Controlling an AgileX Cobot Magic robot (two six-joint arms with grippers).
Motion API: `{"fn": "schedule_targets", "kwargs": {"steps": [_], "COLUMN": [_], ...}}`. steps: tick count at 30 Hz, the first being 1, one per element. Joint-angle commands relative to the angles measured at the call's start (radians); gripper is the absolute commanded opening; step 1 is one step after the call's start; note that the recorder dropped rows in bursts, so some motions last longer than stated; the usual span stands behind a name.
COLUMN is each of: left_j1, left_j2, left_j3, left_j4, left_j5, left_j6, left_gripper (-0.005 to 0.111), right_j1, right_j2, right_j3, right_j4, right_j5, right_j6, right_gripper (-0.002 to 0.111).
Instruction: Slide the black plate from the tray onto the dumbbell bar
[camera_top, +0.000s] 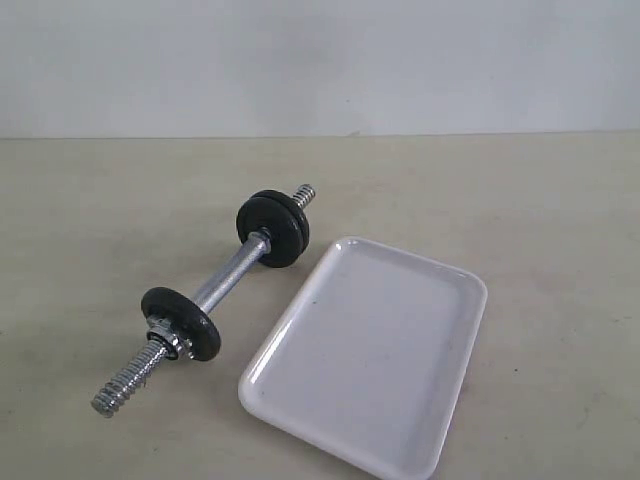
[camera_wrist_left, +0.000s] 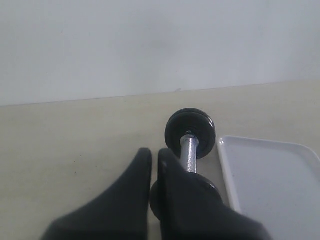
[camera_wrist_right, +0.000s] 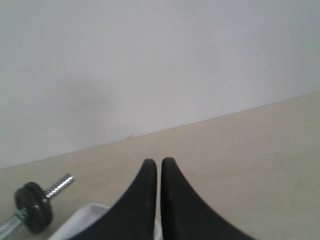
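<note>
The pale table (camera_top: 520, 200) carries all items. The tray (camera_top: 380, 350), white and glossy, lies flat on the right of the exterior view, with its long left rim close to the dumbbell bar (camera_top: 228, 276) but not touching it. The bar lies diagonally, one threaded end toward the camera and the other toward the back wall. The left gripper (camera_wrist_left: 154, 156) has its two black fingers brought together, with only a thin slit between them and nothing held. The bar runs away from just beyond its tips, and the tray rim lies close on one side. The right gripper (camera_wrist_right: 155, 165) is likewise closed on nothing. A corner of the tray shows close beside its fingers, and the far end of the bar lies well apart from them. All the black plates in view sit on the bar. The far pair of black plates (camera_top: 273, 228) appears as two discs pressed face to face, standing upright just inside the rear thread and ahead of the left fingertips, clear of them. The near black plate (camera_top: 180, 322) stands upright near the front thread. A chrome collar nut (camera_top: 165, 338) sits against its outer face.
</note>
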Motion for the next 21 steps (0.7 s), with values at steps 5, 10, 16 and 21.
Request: {"fn": "schedule_targets", "kwargs": {"steps": [5,10,16,21], "left_j1": [0.000,0.000,0.000,0.000], "left_j2": [-0.006,-0.006,-0.006,-0.006], "left_j3": [0.004,0.004,0.004,0.004], "left_j4": [-0.004,-0.004,-0.004,-0.004], "left_j5": [0.006,0.006,0.006,0.006], "left_j6": [-0.013,-0.013,-0.013,-0.013], "left_gripper": [0.004,0.004,0.004,0.004], "right_j1": [-0.271,-0.295,-0.257,-0.260], "right_j2": [-0.048,-0.164,-0.164,-0.164], "right_j3": [0.006,0.006,0.006,0.006], "right_j4": [-0.013,-0.018,-0.059,-0.063], "right_j5": [0.057,0.207,0.272,0.282], "right_j6": [-0.161,-0.348,-0.355,-0.323], "right_gripper": [0.000,0.000,0.000,0.000]}}
